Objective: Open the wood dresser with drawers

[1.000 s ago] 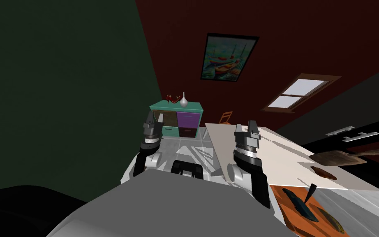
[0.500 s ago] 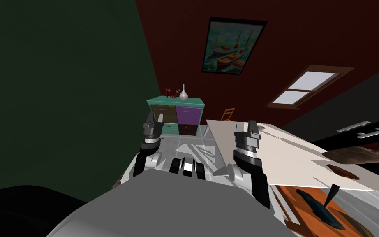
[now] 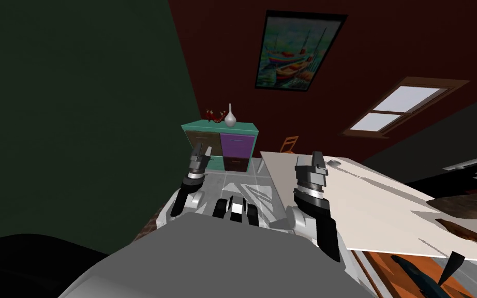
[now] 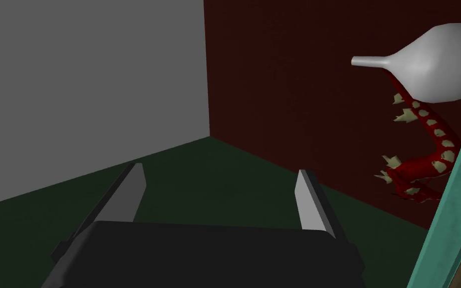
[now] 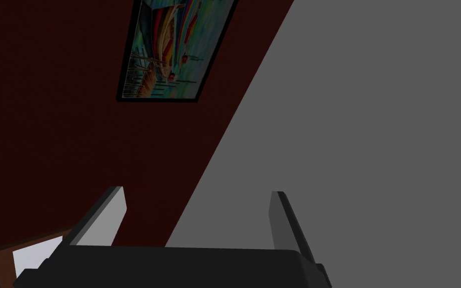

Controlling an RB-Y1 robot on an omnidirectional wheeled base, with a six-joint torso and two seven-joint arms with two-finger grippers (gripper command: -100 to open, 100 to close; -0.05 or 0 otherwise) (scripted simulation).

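Grippers, nearest: the left gripper (image 3: 200,151) and right gripper (image 3: 316,157) are raised ahead of the chest, each with fingers spread apart, holding nothing. A white table (image 3: 367,202) lies just beside the right gripper. Well beyond both, the dresser (image 3: 219,147) stands against the dark red wall (image 3: 222,62), near the dark green wall (image 3: 77,103), with a white vase (image 3: 229,118) and a red ornament (image 3: 212,117) on top.

Likely risks: the table's corner could catch the right gripper on approach, and the left gripper, looking level with the dresser's top, could topple the vase.

The drawer fronts (image 3: 235,145) face the robot, and the dresser's long axis runs sideways along the wall.
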